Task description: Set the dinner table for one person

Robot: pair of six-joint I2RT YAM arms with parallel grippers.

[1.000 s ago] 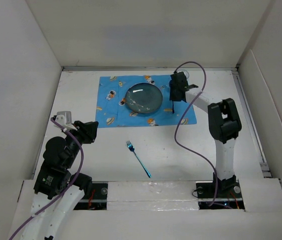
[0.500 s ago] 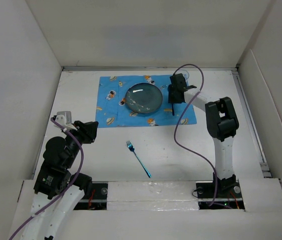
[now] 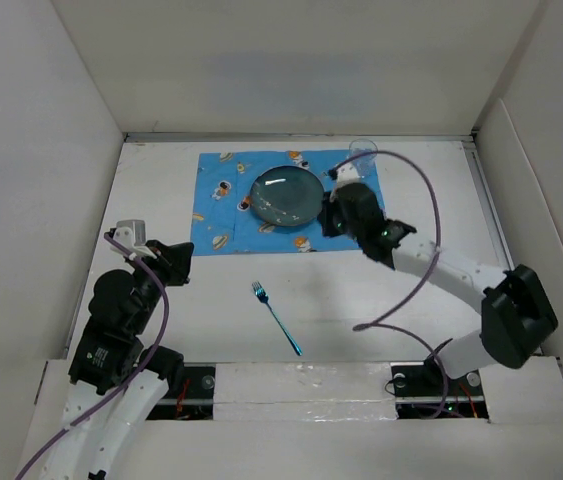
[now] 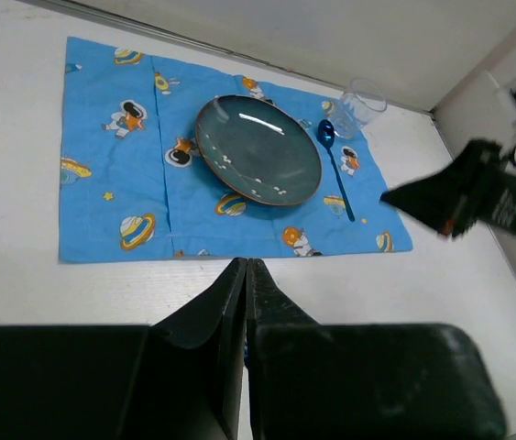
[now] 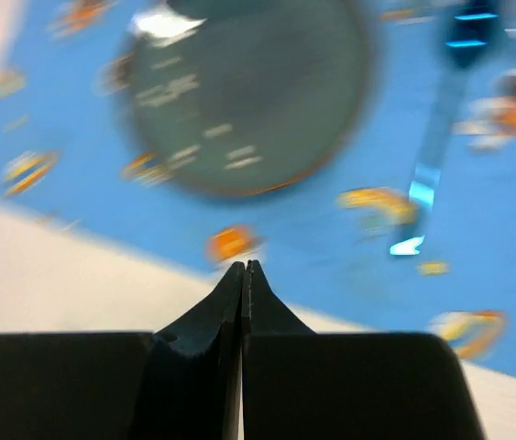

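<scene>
1. Done: dark teal round plate point(image 4: 258, 149) w/ blue spoon point(image 4: 337, 174) at 3 o'clock, clear glass point(image 4: 360, 103) at 1, on blue cartoon cloth mat point(image 4: 93, 220).
2. We judge left to do: blue fork point(image 3: 277, 320), 6 o'clock, on bare white worktop point(image 3: 211, 300).
3. Empty, pressed together: left tool point(image 4: 247, 266), right tool point(image 5: 243, 268).

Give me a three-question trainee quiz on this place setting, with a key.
1. True or false: the fork lies on the mat.
2. The spoon lies: A on the plate; B on the mat beside the plate; C beside the fork.
3. Fill in: the left gripper and right gripper are both ____.
Key: 1 false; 2 B; 3 shut.
</scene>
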